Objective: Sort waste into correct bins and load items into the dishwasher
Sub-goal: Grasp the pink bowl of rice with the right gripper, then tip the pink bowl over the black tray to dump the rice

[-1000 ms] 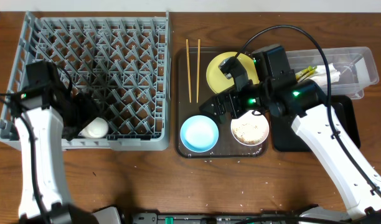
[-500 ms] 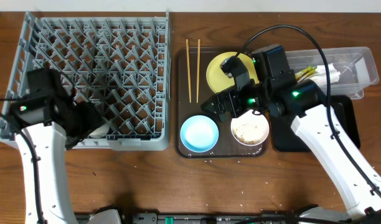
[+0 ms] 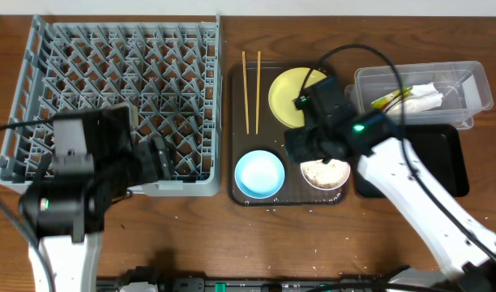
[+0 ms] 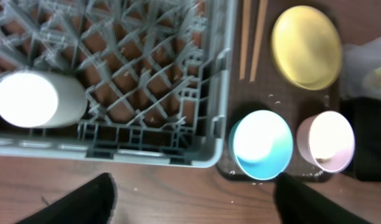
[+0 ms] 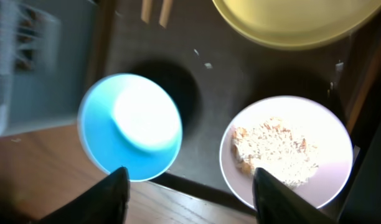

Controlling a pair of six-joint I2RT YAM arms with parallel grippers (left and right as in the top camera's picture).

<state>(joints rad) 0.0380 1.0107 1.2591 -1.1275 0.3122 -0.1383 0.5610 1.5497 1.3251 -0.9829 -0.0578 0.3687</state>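
The small white cup (image 4: 38, 99) lies on its side in the front left of the grey dish rack (image 3: 110, 49). My left gripper (image 4: 190, 202) is open and empty above the front right part of the rack. My right gripper (image 5: 193, 193) is open and empty, hovering above the gap between the light-blue bowl (image 5: 129, 127) and the white bowl (image 5: 240, 180), which holds rice scraps (image 5: 281, 149). The yellow plate (image 3: 288, 89) and the two chopsticks (image 3: 251, 81) lie behind them. The napkin (image 3: 422, 96) and the green-and-yellow wrapper (image 3: 386, 100) are in the clear tub (image 3: 467, 81).
The bowls, plate and chopsticks sit on a dark brown serving tray (image 3: 236, 122) just right of the rack. The glossy black tray (image 3: 442, 162) lies in front of the clear tub at the far right. A few rice grains lie on the table by the serving tray's front edge.
My left arm has drawn back from the cup, risen and shifted right; the cup stays in the rack. My right arm has moved lower and toward the front over the two bowls, uncovering the tub.
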